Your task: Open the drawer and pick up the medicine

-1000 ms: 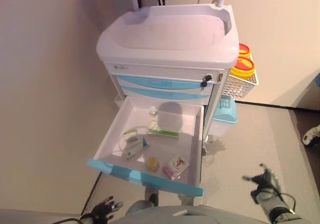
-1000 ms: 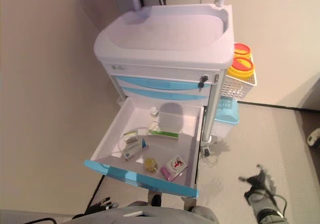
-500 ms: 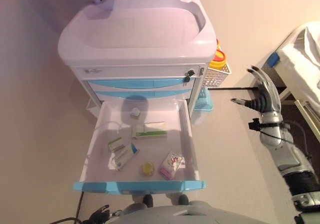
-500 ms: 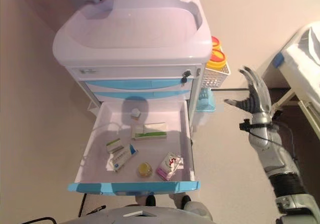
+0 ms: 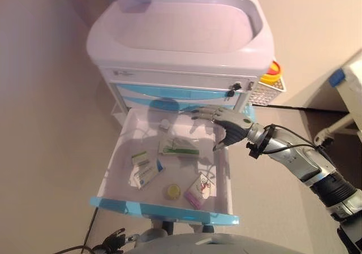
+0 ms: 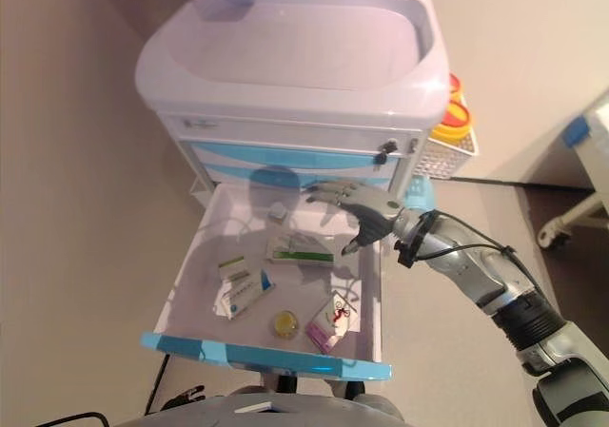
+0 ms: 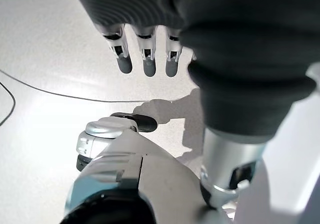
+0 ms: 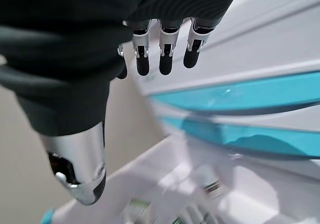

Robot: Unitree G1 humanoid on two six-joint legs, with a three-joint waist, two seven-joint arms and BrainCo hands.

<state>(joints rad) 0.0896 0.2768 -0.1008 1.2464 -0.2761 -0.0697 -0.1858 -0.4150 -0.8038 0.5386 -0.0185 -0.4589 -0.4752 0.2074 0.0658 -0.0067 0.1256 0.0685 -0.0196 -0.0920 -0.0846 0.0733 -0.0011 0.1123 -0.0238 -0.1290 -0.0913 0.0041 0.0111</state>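
The cart's lowest drawer (image 5: 164, 211) stands pulled out, its blue front toward me. Inside lie a long green-and-white box (image 5: 179, 147), a small white bottle (image 5: 164, 125), a small green-and-white box (image 5: 138, 159), a blue-and-white box (image 5: 145, 175), a yellow round jar (image 5: 172, 191) and a pink-and-white box (image 5: 199, 189). My right hand (image 5: 226, 124) hovers over the drawer's back right part, open, fingers (image 8: 165, 49) straight, holding nothing. My left hand (image 5: 113, 241) hangs low by the floor, its fingers (image 7: 145, 54) straight and holding nothing.
The white cart (image 5: 181, 22) has a tray top and two shut blue drawers (image 5: 175, 93) above the open one. A white basket with yellow-lidded containers (image 5: 270, 81) hangs on its right side. A bed's corner (image 5: 345, 78) shows at the far right. Walls stand close behind and left.
The camera has shifted. My right hand has come from raised beside the cart's right side to over the back right of the open drawer. The drawer's contents lie as before.
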